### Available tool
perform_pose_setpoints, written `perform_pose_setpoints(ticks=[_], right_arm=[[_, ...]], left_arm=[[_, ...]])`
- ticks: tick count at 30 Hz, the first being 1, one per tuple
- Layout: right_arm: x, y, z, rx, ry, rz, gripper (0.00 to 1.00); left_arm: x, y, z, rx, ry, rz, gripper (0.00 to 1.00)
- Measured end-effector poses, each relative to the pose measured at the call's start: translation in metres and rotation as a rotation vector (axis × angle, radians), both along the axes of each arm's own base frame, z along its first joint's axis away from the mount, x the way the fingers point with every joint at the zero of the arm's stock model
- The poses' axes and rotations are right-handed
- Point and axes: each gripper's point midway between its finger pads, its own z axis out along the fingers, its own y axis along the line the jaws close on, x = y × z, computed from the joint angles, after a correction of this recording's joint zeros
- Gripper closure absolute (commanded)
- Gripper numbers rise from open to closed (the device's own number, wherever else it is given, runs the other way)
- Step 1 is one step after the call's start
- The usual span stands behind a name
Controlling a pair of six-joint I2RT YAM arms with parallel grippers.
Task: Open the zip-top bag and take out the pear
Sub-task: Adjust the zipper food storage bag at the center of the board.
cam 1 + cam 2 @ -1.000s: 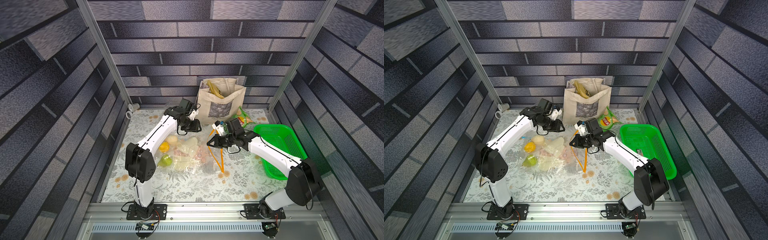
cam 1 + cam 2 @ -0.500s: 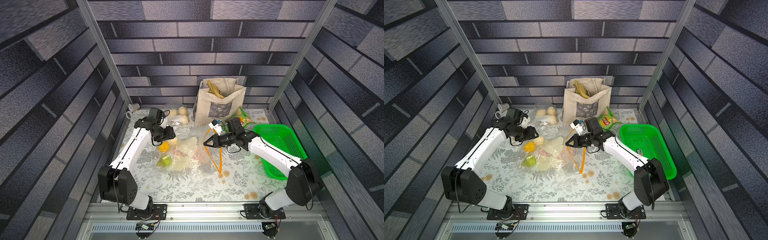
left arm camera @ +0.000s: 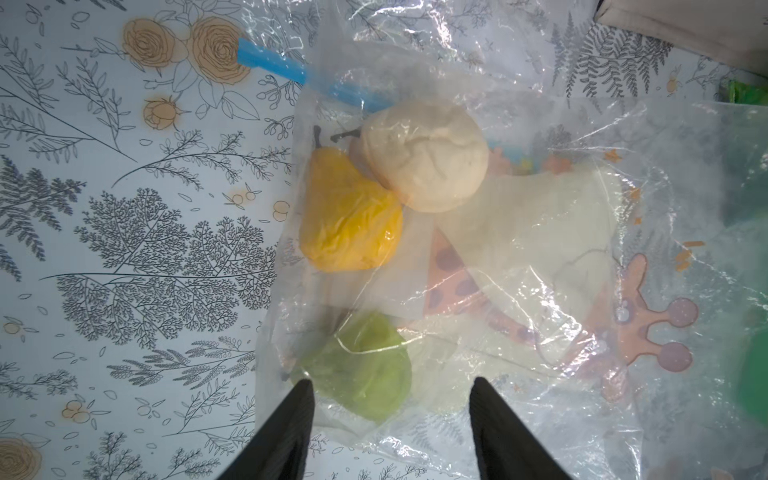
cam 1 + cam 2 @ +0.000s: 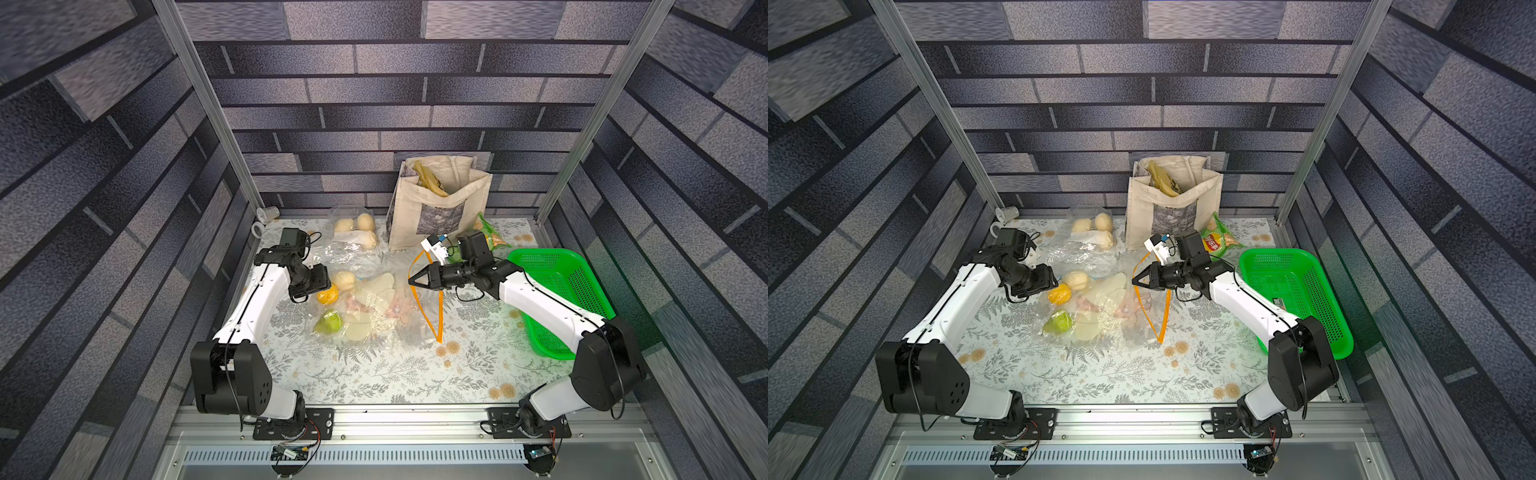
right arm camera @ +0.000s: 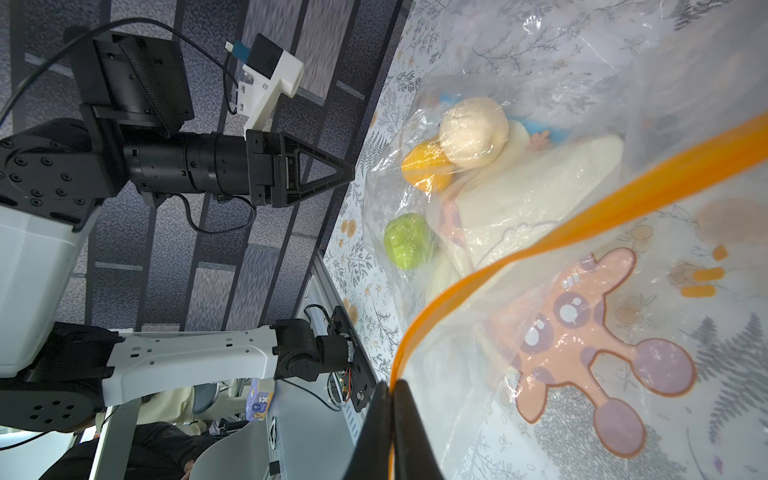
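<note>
R hand (image 5: 392, 386) pinches orange zip strip (image 5: 540, 243) of clear plastic zip-top bag (image 4: 386, 328). L hand (image 3: 391, 382) spread over green pear (image 3: 365, 365) at bag's closed end on floral table (image 4: 374, 374), yellow pear (image 3: 349, 216) beside; L arm nearer, film between.

We see the zip-top bag (image 4: 376, 309) lying low and crumpled, made of clear plastic with a giraffe print on it. Its orange zip strip (image 5: 582, 214) is raised above the rest of the bag and its two sides stand apart, so the mouth is open. Two pears lie inside, at the end far from the mouth. The yellow pear (image 3: 349, 216) lies on its side with a dark stem, and the green pear (image 3: 361, 365) is near it, not touching.
</note>
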Motion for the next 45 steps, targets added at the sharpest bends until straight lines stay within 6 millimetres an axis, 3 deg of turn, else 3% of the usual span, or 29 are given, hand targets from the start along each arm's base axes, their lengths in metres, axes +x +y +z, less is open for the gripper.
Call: perform_pose_setpoints(ticks=[7,12,16,19,21,23,28,32,37,41,45], right_arm=[[0.001,0.0,0.001,0.004,0.0,-0.003,0.92],[0.0,0.0,-0.002,0.001,0.005,-0.003,0.91],[-0.001,-0.001,-0.004,-0.002,0.01,-0.003,0.91],[-0.001,-0.001,-0.007,-0.004,0.013,-0.004,0.91],[-0.002,-0.001,-0.009,-0.007,0.017,-0.004,0.91],[-0.002,-0.002,-0.011,-0.012,0.021,-0.007,0.92],[0.004,-0.007,-0.018,-0.041,0.02,-0.045,0.92],[0.011,-0.012,-0.034,-0.099,0.037,-0.09,0.93],[0.019,-0.018,-0.057,-0.171,0.067,-0.138,0.93],[0.023,-0.022,-0.062,-0.201,0.059,-0.164,0.93],[0.023,-0.026,-0.068,-0.23,0.061,-0.178,0.93]], left_arm=[[-0.002,0.004,-0.012,0.014,0.027,-0.006,0.32],[0.005,0.004,-0.029,0.018,0.065,-0.031,0.4],[0.009,0.004,-0.048,0.027,0.112,-0.059,0.58],[0.011,0.004,-0.06,0.031,0.143,-0.077,0.86],[0.011,0.004,-0.065,0.034,0.155,-0.091,1.0],[0.012,0.003,-0.065,0.033,0.151,-0.098,1.0],[0.019,0.001,-0.043,0.028,0.078,-0.101,1.0],[0.029,-0.005,-0.002,0.035,-0.039,-0.117,1.0],[0.04,-0.032,0.05,0.052,-0.178,-0.184,1.0],[0.037,-0.048,0.069,0.05,-0.227,-0.216,1.0],[0.037,-0.044,0.069,0.054,-0.226,-0.204,1.0]])
